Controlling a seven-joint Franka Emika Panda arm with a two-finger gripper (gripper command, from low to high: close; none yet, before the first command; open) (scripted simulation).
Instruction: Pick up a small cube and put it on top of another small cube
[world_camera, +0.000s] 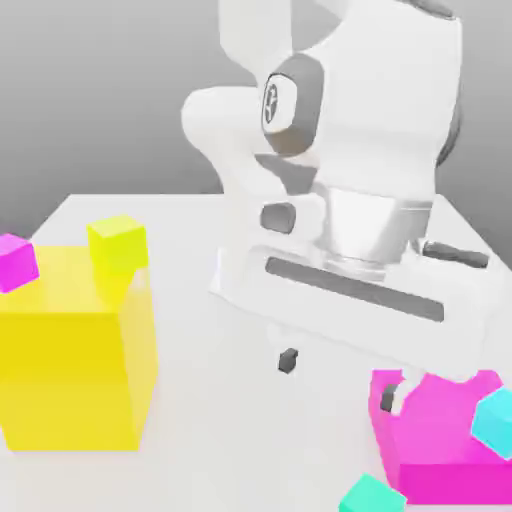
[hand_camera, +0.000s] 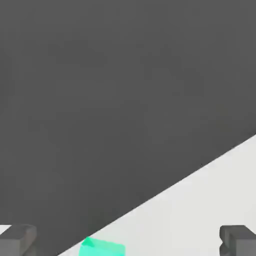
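The gripper (world_camera: 340, 375) hangs low over the white table (world_camera: 200, 420), tilted, fingers spread wide with nothing between them; in the hand view the 2 fingertips (hand_camera: 17, 240) sit far apart at opposite edges.

Small cubes are scattered about. A yellow-green cube (world_camera: 117, 243) and a magenta cube (world_camera: 17, 262) rest on a big yellow block (world_camera: 70, 370) at the exterior view's left. A cyan cube (world_camera: 495, 422) sits on a big magenta block (world_camera: 440, 440) at the right, and a teal cube (world_camera: 372, 496) lies on the table just beside that block, near the gripper. The hand view catches a teal cube (hand_camera: 102, 247) between the fingers' line, likely the same one.

The teal cube looks rigid, light and flat-faced, so it should not deform. I would grip 2 opposite side faces, centred, with the fingers square to them, since a corner grip could twist it.
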